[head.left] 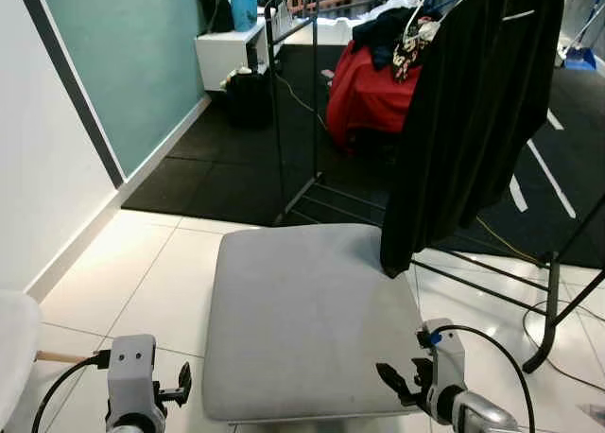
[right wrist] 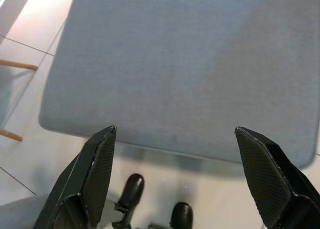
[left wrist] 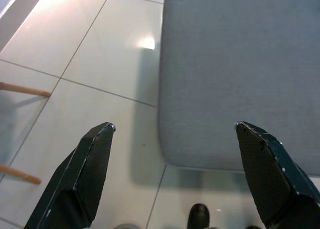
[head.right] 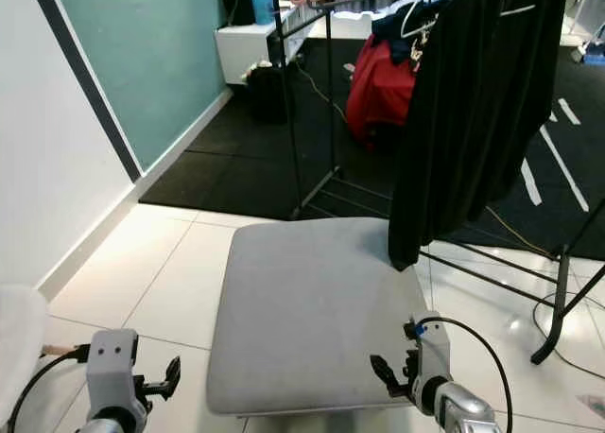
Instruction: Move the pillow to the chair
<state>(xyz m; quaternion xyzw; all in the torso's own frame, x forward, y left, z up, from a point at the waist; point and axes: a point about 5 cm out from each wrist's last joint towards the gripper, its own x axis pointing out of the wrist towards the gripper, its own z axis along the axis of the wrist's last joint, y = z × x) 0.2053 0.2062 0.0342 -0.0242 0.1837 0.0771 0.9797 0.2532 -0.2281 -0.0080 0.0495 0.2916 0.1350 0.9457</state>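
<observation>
The left pincer [head.left: 180, 388] is hovering low with its fingers spread wide apart and empty, just off the near left corner of the grey seat cushion [head.left: 307, 315]; the right pincer [head.left: 399, 381] is likewise spread and empty, hanging over the cushion's near right edge. Both are looking down on the flat grey pad, beneath which dark feet of a stand are showing, but this is probably not the chair the task names. No pillow is lying on it; a white rounded seat with wooden legs at the robot's far left is probably the chair, though too little is visible to be sure. A good next move is looking for the pillow before reaching, and keeping the arms clear of the black garment [head.left: 473, 112] hanging from the clothes rack [head.left: 293, 102] over the cushion's far right corner.
</observation>
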